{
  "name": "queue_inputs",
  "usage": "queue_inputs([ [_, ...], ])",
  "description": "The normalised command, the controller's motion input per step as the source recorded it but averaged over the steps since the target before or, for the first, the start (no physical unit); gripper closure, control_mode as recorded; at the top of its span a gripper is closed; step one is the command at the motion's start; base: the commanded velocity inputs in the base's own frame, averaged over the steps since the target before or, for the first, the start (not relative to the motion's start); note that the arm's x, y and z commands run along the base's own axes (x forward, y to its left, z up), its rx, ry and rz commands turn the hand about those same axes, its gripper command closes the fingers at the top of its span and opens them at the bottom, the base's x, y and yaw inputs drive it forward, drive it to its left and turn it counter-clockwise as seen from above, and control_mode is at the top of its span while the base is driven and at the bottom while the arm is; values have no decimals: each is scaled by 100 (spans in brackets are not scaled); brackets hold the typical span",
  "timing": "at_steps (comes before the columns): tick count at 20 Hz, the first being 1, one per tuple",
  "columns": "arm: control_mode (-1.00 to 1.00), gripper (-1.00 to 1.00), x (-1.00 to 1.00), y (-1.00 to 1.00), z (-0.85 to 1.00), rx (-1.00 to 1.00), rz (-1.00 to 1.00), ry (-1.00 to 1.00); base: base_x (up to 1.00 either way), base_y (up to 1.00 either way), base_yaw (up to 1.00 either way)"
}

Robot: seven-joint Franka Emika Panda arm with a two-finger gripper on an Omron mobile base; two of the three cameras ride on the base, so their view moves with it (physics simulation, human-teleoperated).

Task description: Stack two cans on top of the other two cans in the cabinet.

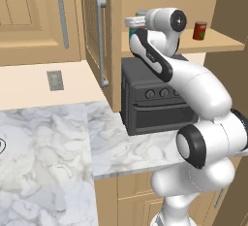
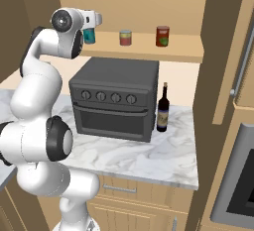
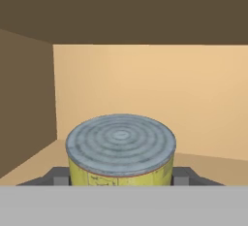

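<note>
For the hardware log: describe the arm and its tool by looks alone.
The arm is glossy white, made of rounded, bulbous segments with black bands at the joints and a dark round cap on the wrist. The tool ends in two small dark grey, blocky fingertips. No cables show.

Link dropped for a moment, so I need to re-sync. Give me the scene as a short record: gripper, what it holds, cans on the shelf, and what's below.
gripper: shut on the yellow can, one finger at each side
yellow can: upright, grey ringed lid up
teal can: on the cabinet shelf, under the held can
shelf cans to the right: yellow-orange can, red can, apart, unstacked
below shelf: black oven, dark bottle on the marble counter
</note>
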Motion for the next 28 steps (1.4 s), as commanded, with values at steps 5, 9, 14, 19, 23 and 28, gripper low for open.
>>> queue_inputs([
  [5,-100,100,12,1,-4,0,0,0,0,0,0],
  [9,-100,100,9,0,0,0,0,0,0,0,0],
  [14,-100,100,2,0,0,0,0,0,0,0,0],
  [19,-100,100,1,0,0,0,0,0,0,0,0],
  [23,-100,100,11,-1,0,-1,0,0,0,0,0],
  [28,-100,100,9,0,0,0,0,0,0,0,0],
])
